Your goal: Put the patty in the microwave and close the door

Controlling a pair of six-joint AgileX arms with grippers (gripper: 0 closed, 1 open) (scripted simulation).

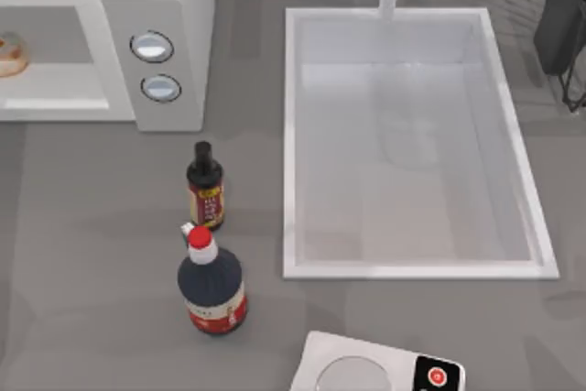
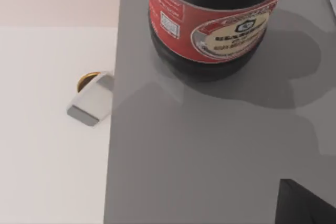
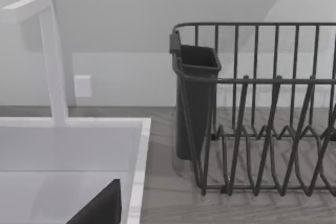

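Clenched or released cannot be told for either claw. A dark edge of the left gripper [image 2: 310, 205] is seen in the left wrist view, at the lower right corner, away from the large bottle [image 2: 215, 19]. A dark corner of the right gripper [image 3: 100, 208] is seen in the right wrist view, near the sink [image 1: 412, 144] and facing the dish rack [image 3: 262, 119]; that arm is judged idle.

The patty [image 1: 9, 54] is found lying on the floor of the microwave [image 1: 165, 6], inside the open cavity at the top view's left edge. The placing is therefore judged done and the closing of the door is taken as the step in hand.

For a clean closing, the door should be pushed near its free edge, by the handle, where least force is needed, and followed along its arc until it is seated flush. The approach should be kept high or wide, since the large bottle and the small bottle [image 1: 205, 187] stand in front of the knobs [image 1: 152, 46] and could be toppled by a low sweep.

The microwave is shaped as a matte white-grey box with a grey panel and round silver-rimmed knobs. The patty is a flat tan disc. Both bottles are dark and glossy with red labels; the large one is capped in red. The sink is a smooth white rectangular basin, and the rack is made of thin dark wire.
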